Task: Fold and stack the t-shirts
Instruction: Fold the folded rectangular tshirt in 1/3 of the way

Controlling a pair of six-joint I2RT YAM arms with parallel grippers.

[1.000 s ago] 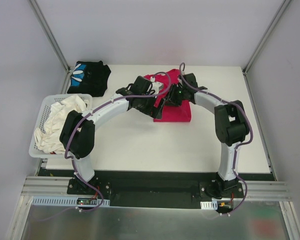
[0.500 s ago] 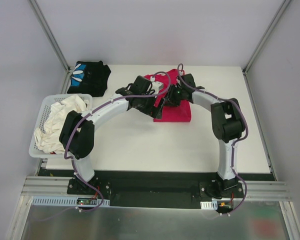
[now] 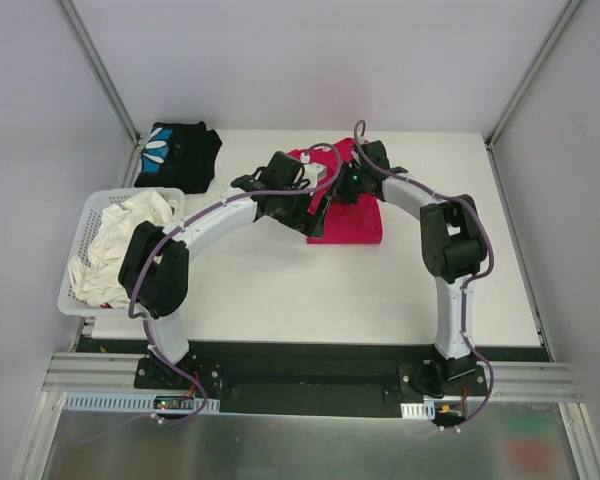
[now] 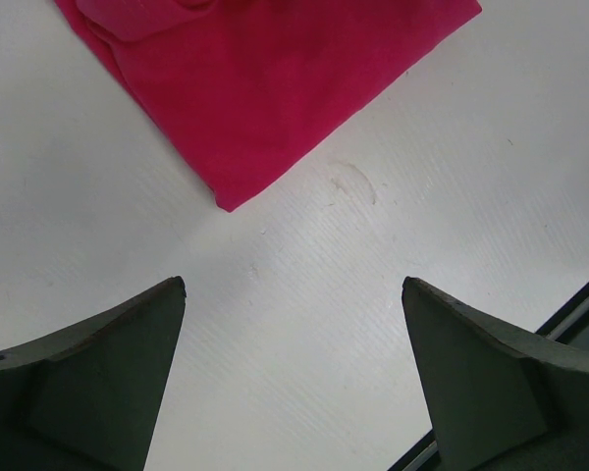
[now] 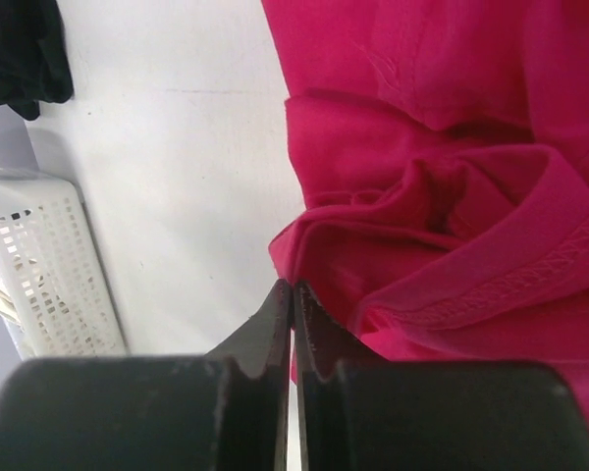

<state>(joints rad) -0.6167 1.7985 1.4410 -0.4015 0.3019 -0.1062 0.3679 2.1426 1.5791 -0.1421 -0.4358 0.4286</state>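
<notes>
Bare tabletop lies open in front of the magenta-red t-shirt and to its right. The left gripper hangs just off the shirt's corner, jaws spread wide. The right gripper sits at its rumpled left edge, jaws pressed together; whether cloth is caught, I can't tell. The shirt lies folded, hem bunched. The black t-shirt lies well to its left.

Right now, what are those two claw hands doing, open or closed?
Left gripper: open, holding nothing.
Right gripper: shut at edge of the soft magenta-red t-shirt; grip unclear.
</notes>
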